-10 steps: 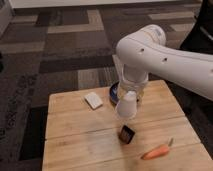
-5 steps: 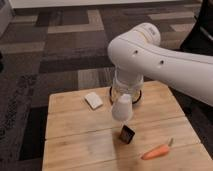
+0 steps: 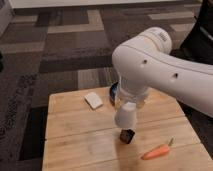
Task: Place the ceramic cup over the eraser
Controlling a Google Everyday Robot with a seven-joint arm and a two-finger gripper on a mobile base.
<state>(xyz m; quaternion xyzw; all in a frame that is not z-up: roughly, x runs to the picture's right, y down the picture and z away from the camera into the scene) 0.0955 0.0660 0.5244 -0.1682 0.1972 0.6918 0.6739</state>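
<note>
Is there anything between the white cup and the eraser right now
Nothing visible. The ceramic cup, hanging from the gripper, sits high above the eraser. The carrot and white block lie off to the sides.

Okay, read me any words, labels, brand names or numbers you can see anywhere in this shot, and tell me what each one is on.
None can be read.
Ceramic cup, held upside down at the gripper high above the eraser: plain white, no print.
Eraser: black block, no lettering visible.
White block, carrot, blue bowl, wooden table: no markings.
Robot arm: a few dark dots, not text.
</note>
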